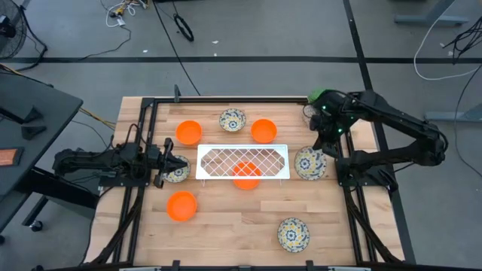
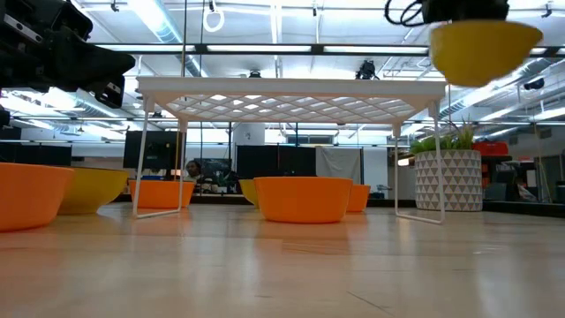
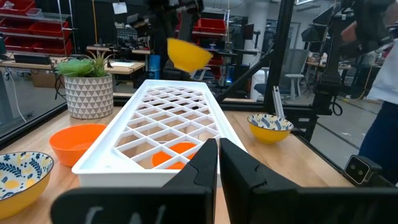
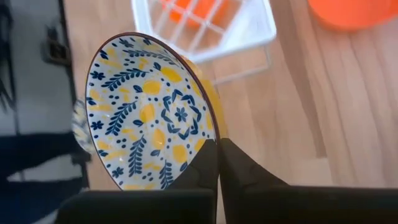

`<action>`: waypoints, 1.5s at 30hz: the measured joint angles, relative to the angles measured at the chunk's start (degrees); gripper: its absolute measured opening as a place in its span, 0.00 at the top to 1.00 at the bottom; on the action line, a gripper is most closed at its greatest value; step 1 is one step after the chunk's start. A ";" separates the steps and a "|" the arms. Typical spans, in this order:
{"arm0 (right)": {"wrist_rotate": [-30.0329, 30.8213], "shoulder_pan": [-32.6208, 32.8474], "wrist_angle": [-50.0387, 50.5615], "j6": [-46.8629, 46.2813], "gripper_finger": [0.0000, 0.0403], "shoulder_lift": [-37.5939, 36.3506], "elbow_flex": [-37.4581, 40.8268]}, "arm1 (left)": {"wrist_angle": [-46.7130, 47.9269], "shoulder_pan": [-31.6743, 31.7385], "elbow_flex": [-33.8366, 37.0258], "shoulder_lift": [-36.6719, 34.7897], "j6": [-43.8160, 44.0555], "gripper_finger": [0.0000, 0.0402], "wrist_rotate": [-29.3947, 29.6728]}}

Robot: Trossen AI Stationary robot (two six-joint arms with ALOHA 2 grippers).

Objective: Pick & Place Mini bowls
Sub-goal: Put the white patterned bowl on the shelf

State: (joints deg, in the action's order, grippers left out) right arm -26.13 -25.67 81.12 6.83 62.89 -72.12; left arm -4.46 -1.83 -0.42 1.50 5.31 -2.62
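Observation:
My right gripper (image 4: 217,149) is shut on a white, blue and yellow floral mini bowl (image 1: 309,163) and holds it in the air off the right end of the white lattice rack (image 1: 242,162). The low view shows that bowl (image 2: 485,49) high above the table. My left gripper (image 3: 218,163) is shut on nothing. It hovers at the rack's left end, above another floral bowl (image 1: 178,172). An orange bowl (image 1: 246,178) rests on the table under the rack. Other orange bowls (image 1: 188,132) (image 1: 263,130) (image 1: 181,205) and floral bowls (image 1: 233,120) (image 1: 293,233) rest on the table. My right gripper pinches the floral bowl's rim (image 4: 208,134), one finger inside the bowl and one on its yellow outer wall. The fingers come from above. The bowl is lifted clear of the table and hangs below the gripper, slightly tilted (image 3: 189,55).
A potted green plant (image 2: 446,172) stands at the table's far right, partly under my right arm (image 1: 392,124). Black frame rails (image 1: 143,128) run along the table's left and right sides. Bare wood (image 1: 233,218) lies in front of the rack.

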 joint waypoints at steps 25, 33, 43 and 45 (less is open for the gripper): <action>-3.43 9.63 -17.35 -22.36 1.00 12.60 -15.84 | -0.01 -0.02 0.01 0.00 0.01 0.94 0.01; -3.49 12.13 -25.43 -28.94 1.00 16.53 -16.35 | 0.01 -0.02 -0.01 -0.02 0.01 0.94 0.01; -3.89 12.46 -38.60 -41.10 1.00 19.62 -16.37 | 0.01 -0.02 0.01 0.00 -0.01 0.94 0.01; -3.94 12.46 -41.75 -43.62 1.00 20.05 -16.37 | 0.01 0.00 0.01 0.00 0.01 0.94 0.01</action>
State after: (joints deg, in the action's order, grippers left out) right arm -30.07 -13.21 39.37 -36.79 82.94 -88.49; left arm -4.45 -1.83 -0.40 1.50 5.32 -2.61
